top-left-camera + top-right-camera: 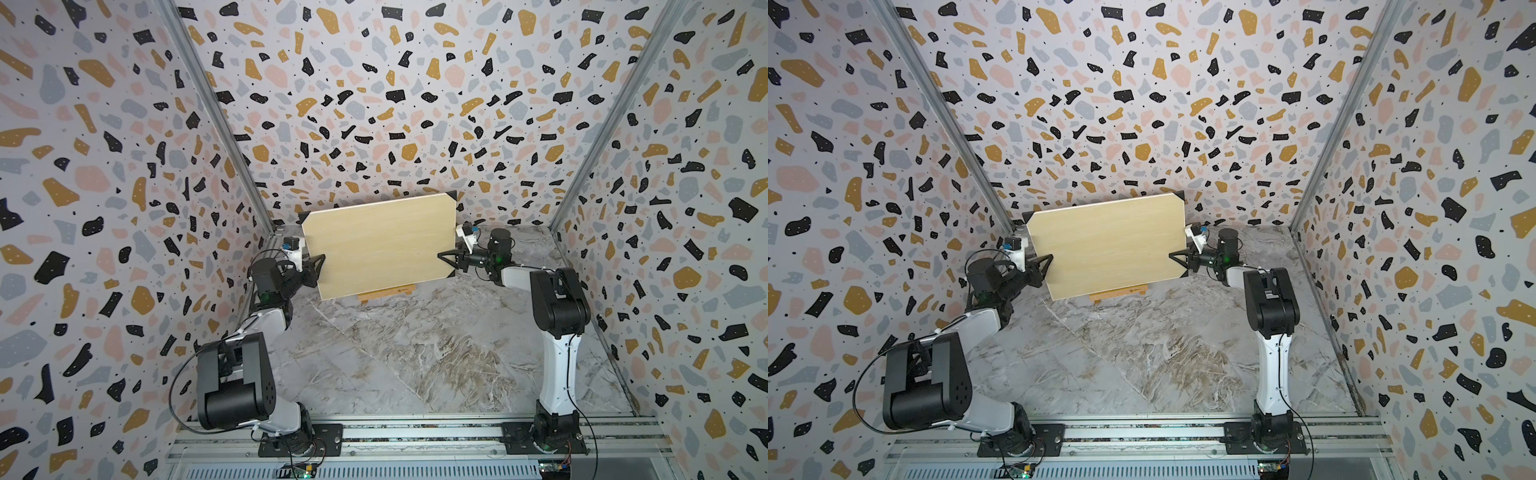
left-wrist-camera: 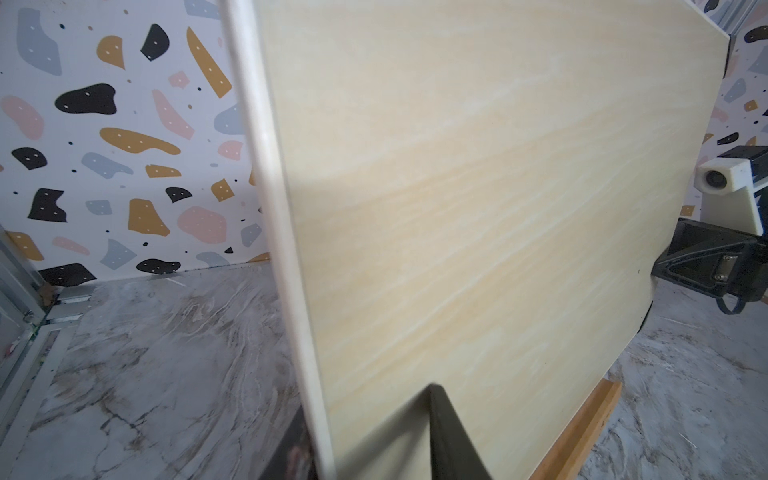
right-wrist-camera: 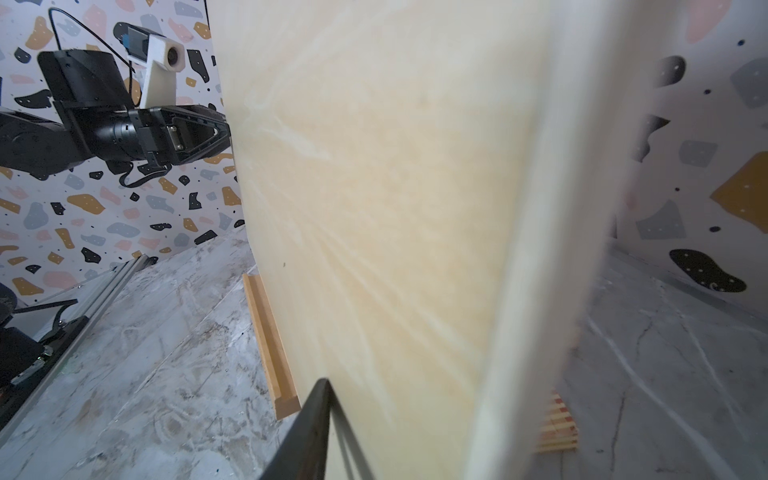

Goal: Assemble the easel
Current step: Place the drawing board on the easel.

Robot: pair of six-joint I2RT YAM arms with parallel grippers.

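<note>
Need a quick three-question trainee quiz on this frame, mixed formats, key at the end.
1. True or false: only the right gripper holds the pale board.
2. What pokes out under the board's lower edge? A) chessboard box B) easel ledge C) cup
3. Fill in: the board's corners are ___.
Key: 1 false, the left gripper clamps it too; 2 B; 3 black.

I count one pale wooden board [image 1: 378,245] with black corners, one honey-brown easel [image 1: 382,294], and two grippers: the left gripper [image 1: 320,266] and the right gripper [image 1: 446,257].
</note>
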